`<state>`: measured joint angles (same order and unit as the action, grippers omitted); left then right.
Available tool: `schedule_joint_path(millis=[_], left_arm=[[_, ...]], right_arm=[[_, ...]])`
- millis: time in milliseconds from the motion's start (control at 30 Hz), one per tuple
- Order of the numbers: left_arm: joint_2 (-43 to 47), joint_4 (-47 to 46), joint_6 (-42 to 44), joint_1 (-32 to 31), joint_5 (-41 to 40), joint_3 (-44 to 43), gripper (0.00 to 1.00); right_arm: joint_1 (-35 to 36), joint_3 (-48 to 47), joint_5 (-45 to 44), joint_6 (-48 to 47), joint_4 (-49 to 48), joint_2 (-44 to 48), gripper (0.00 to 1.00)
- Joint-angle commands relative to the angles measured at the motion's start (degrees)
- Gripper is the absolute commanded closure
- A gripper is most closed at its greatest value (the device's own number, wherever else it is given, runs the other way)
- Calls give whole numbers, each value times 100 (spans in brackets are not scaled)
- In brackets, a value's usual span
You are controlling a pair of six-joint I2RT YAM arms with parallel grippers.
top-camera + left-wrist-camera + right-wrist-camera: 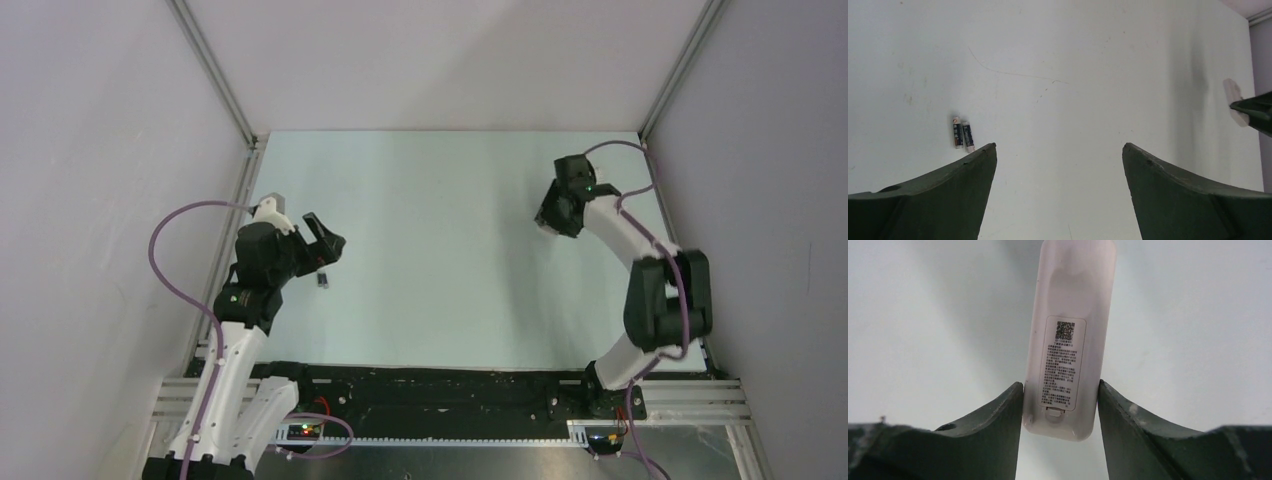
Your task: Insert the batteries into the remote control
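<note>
Pale table [450,250]; right hand [1060,387] pinches remote control [1068,315], left hand [1059,147] spread near batteries [962,134].

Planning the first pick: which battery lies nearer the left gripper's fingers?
The right-hand battery of the pair in the left wrist view; the other battery lies beyond it, farther from the fingers.

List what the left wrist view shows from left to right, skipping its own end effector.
batteries → dark shadow → remote control
</note>
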<state>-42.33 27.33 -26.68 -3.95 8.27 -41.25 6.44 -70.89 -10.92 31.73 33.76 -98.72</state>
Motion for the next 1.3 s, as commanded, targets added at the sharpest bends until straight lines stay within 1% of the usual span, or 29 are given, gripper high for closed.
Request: schedule_joint_path(millis=[0,33,133,167,200,267,300,333,367,400,433,467,500,533,567,600,633,667,700,767,833,900,967,1033,1133,1267], left_arm=[[117,-17,-285,55,-362,-56,2],[118,60,-272,53,-384,-104,2],[212,174,-275,41,-284,-102,2],[309,176,-274,40,-111,-34,2],[355,176,-262,42,27,7,2],[512,172,-394,37,663,210,2],[655,169,-481,40,841,278,2],[747,124,-721,1,1189,421,2],[951,88,-881,-49,1346,502,2],[1058,-39,-1214,-246,1639,653,2],[1310,-125,-1374,-396,1754,728,2],[1453,-249,-1707,-805,1664,870,2],[1769,-282,-1862,-1023,1521,929,2],[2063,-336,-2180,-1487,1221,1043,2],[2185,-357,-2358,-1715,1063,1095,2],[2385,-395,-2678,-2069,799,1193,2],[2461,-468,-2848,-2235,698,1248,2],[2579,-506,-3150,-2522,527,1336,2],[2624,-601,-3291,-2654,456,1391,2],[2666,-741,-3641,-3048,152,1528,2],[2576,-846,-3857,-3607,-65,1588,2],[2384,-875,-3967,-3986,-293,1561,1],[2150,-875,-4014,-4260,-420,1428,4],[1974,-875,-4052,-4365,-472,1343,4],[1860,-874,-4111,-4385,-541,1242,5],[1630,-879,-4109,-4385,-613,1093,5]], right_arm=[[846,529,293,-462,-643,1348,71],[1170,756,374,-572,-704,1720,72],[1795,1239,577,-710,-939,2429,74],[2093,1458,673,-753,-962,2766,75],[2250,1554,813,-819,-1008,2918,75],[2965,1830,902,-915,-1039,3483,76],[3160,1997,905,-950,-1043,3619,76],[3568,2078,878,-967,-1059,3861,76],[3774,2235,831,-945,-1070,3970,76],[4207,2302,712,-849,-1090,4180,76],[4410,2445,621,-771,-1121,4270,76],[4832,2517,440,-612,-1154,4446,76],[5030,2664,362,-530,-1201,4527,76],[5435,2775,156,-341,-1225,4653,76],[5656,2823,-105,-144,-1256,4705,76],[6040,2900,-236,-50,-1274,4783,77],[6417,2925,-495,139,-1301,4809,77],[6604,2950,-602,215,-1323,4820,77],[6943,2954,-850,348,-1369,4810,77],[7339,2958,-1216,545,-1438,4746,77],[7618,2956,-1576,770,-1509,4623,79],[7820,2959,-1906,952,-1622,4568,80],[7974,2959,-2265,1114,-1732,4556,81],[8062,2958,-2584,1260,-1797,4576,81],[8107,2963,-2840,1390,-1861,4637,83],[8104,2961,-2718,1126,-2139,4676,84]])
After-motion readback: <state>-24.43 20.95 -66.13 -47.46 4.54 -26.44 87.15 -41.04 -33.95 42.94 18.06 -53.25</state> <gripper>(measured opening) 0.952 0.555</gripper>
